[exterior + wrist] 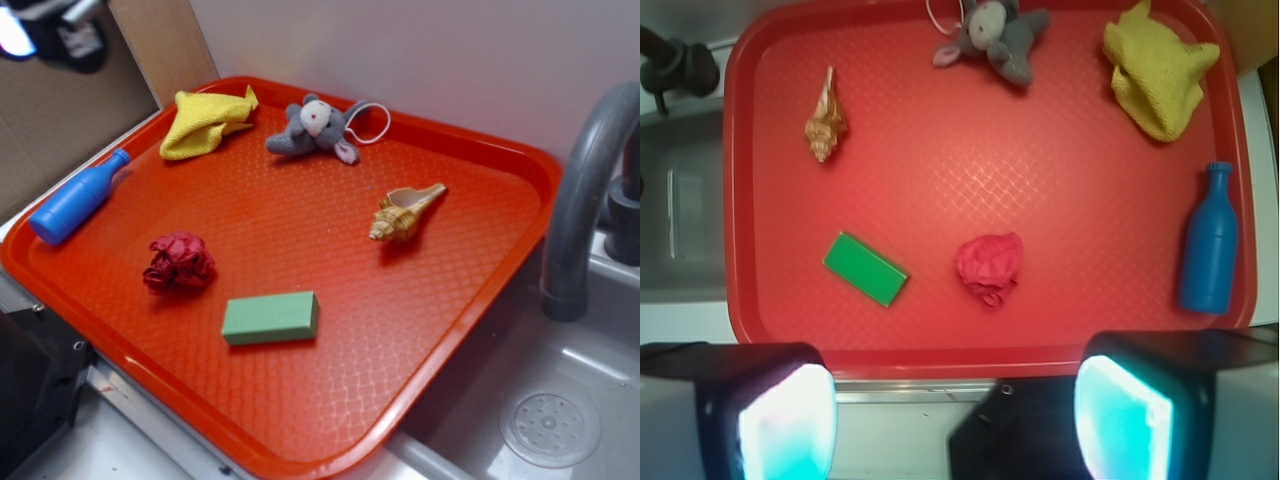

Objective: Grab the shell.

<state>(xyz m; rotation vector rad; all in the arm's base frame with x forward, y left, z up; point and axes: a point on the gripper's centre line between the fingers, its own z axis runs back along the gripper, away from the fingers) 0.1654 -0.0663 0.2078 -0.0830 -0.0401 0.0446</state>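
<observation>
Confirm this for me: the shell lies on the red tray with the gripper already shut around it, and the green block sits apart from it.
Not quite. The shell does lie on the red tray, apart from the green block, but the gripper is open and well clear of it, holding nothing. The wrist view shows the shell untouched, far from both fingers.

A plain pale wall [420, 60] is seen behind the scene, with a wooden board [165, 45] leaned at the upper left. A grey metal sink [560, 400] is set at the lower right, its round drain [550, 428] visible, and a curved grey faucet [585, 190] is mounted beside it. Soft reflections are cast on the metal.
</observation>
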